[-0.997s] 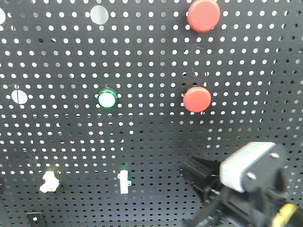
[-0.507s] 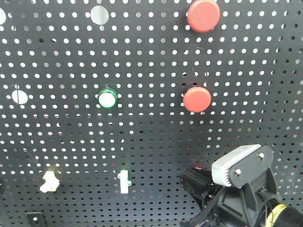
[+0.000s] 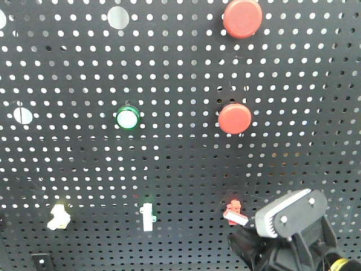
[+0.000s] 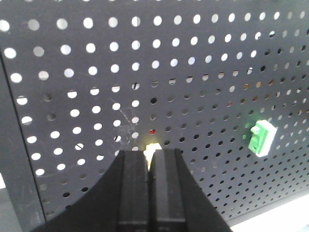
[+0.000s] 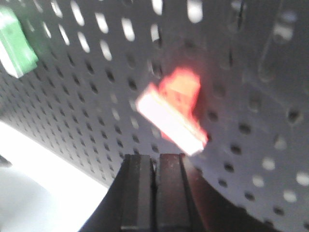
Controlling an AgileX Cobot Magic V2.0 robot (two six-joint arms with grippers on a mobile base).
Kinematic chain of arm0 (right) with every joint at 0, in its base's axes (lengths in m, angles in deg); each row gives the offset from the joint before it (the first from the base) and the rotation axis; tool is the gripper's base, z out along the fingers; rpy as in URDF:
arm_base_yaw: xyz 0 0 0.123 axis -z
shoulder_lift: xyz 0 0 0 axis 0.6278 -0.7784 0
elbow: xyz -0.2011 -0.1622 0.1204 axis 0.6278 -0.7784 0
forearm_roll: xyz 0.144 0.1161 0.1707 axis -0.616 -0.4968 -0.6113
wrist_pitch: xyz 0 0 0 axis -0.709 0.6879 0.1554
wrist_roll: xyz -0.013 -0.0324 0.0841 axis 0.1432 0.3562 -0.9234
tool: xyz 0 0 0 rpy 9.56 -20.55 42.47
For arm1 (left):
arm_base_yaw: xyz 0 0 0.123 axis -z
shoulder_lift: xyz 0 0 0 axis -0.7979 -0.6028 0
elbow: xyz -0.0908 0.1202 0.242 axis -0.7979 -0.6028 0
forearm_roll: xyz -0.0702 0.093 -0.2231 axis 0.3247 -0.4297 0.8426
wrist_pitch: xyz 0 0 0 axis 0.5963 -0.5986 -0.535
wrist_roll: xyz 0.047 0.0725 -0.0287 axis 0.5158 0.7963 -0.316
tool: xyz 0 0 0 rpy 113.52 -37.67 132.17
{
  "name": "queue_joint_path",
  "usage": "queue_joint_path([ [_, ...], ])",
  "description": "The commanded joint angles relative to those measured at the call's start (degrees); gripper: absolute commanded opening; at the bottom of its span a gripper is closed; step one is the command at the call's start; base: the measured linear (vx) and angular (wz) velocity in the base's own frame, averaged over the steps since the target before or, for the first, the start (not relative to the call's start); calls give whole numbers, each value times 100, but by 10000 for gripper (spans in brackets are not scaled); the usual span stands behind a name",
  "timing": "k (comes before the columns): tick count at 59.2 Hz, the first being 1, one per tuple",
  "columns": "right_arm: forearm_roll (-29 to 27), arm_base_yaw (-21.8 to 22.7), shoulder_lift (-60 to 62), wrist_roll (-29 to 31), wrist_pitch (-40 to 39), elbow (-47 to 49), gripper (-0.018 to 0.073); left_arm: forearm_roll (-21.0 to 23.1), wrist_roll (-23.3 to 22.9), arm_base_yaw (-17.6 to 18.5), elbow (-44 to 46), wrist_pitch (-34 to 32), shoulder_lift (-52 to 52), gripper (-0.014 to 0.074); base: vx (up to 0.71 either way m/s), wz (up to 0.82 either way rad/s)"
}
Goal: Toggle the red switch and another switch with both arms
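The red switch [image 3: 233, 210] sits low on the black pegboard [image 3: 169, 79], its white lever [image 5: 169, 123] sticking out of the red base [image 5: 179, 92]. My right gripper [image 3: 243, 241] is just below and right of it, with a grey metal block [image 3: 290, 214] on top. In the right wrist view that gripper [image 5: 155, 157] is shut, its tips under the lever and apart from it. The pale yellow switch [image 3: 58, 217] is at the lower left. My left gripper [image 4: 150, 153] is shut directly below that switch [image 4: 152, 149], which peeks over the fingertips. The left gripper is out of the front view.
Two big round red push buttons [image 3: 242, 18] [image 3: 234, 118] and a round green button [image 3: 127, 118] are higher on the board. A slim white toggle with a green tinge [image 3: 147, 215] stands between the two switches, also seen as the green toggle [image 4: 260, 137] [image 5: 14, 46].
My right gripper has dropped down and to the right, uncovering the red switch that it hid a second ago. The yellow switch looks unchanged.
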Motion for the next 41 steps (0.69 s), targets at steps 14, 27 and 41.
queue_joint_path([
  [14,-24,25,361,-7,-1009,193,-6,15,-28,44,189,-452,19,2,0,0],
  [27,-32,25,522,-34,-1327,193,-6,15,-28,44,189,-452,19,2,0,0],
  [41,10,25,368,-138,-1957,193,-6,15,-28,44,189,-452,19,2,0,0],
])
